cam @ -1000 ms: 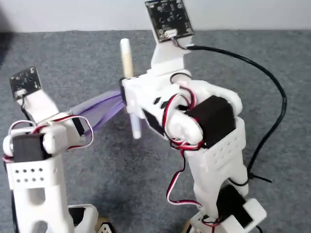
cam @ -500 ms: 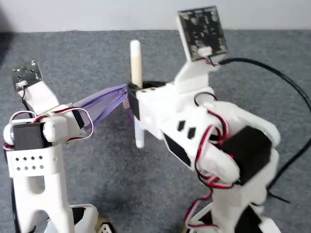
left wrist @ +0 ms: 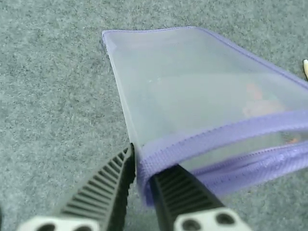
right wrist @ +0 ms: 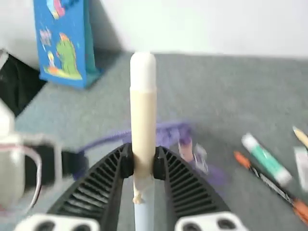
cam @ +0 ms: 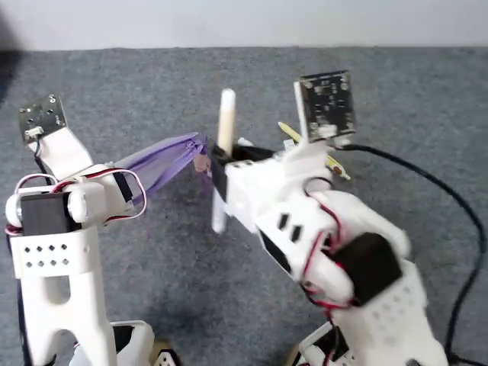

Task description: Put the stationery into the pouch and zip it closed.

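The left gripper (left wrist: 143,166) clamped the pouch (left wrist: 192,101), judged limp and light, at its zipper-band corner. The right gripper (right wrist: 143,156) pinched the pen (right wrist: 143,96) mid-barrel; rigid, probably slippery.

High overhead view, close wrist views, pouch (cam: 164,160) shared.

White plastic left arm (cam: 53,267) and right arm (cam: 267,191), black servos (cam: 42,221), red wire loops (cam: 131,187); black cable (cam: 427,183) trailing toward four o'clock. The right hand (right wrist: 143,150) has black ribbed fingers (right wrist: 96,192).
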